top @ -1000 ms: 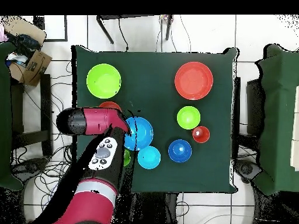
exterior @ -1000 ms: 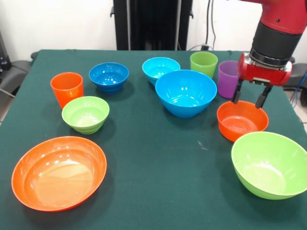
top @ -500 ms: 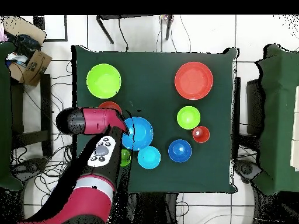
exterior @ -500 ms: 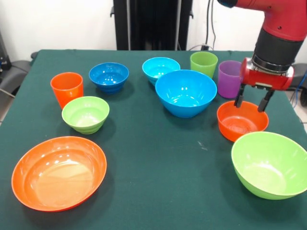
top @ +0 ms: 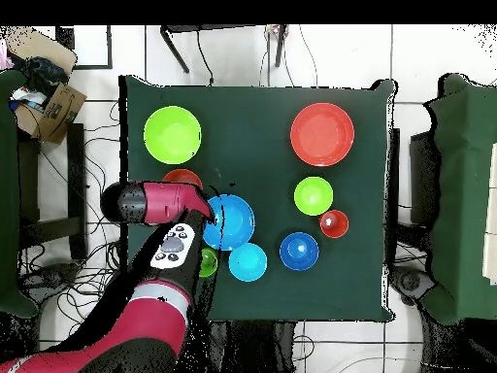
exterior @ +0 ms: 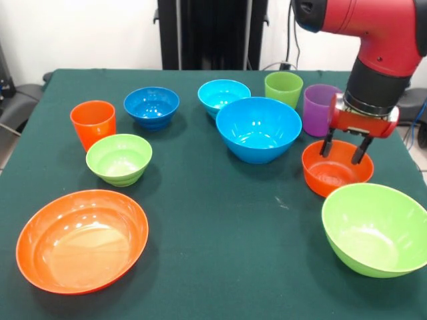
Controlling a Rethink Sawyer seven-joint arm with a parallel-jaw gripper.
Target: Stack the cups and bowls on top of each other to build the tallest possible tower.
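Observation:
My gripper (exterior: 341,153) is open and empty, its fingertips just inside the far rim of the small orange bowl (exterior: 337,171). The purple cup (exterior: 318,110) stands just behind it, and the lime green cup (exterior: 283,88) beside that. The orange cup (exterior: 93,123) stands far left. The large blue bowl (exterior: 258,129), small light blue bowl (exterior: 223,95), dark blue bowl (exterior: 151,107), small green bowl (exterior: 119,159), large orange bowl (exterior: 81,240) and large green bowl (exterior: 375,228) all stand apart. No tower stands. In the overhead view the arm (top: 160,202) hides the gripper and purple cup.
The green table (exterior: 220,227) ends close to the right of the small orange bowl. The large green bowl in the overhead view (top: 173,134) lies just beyond the arm. A black stand (exterior: 212,33) rises behind the table.
The gripper has sunk a little and shifted slightly left over the small orange bowl, staying open. More of the red arm shows at the top. No cup or bowl has moved.

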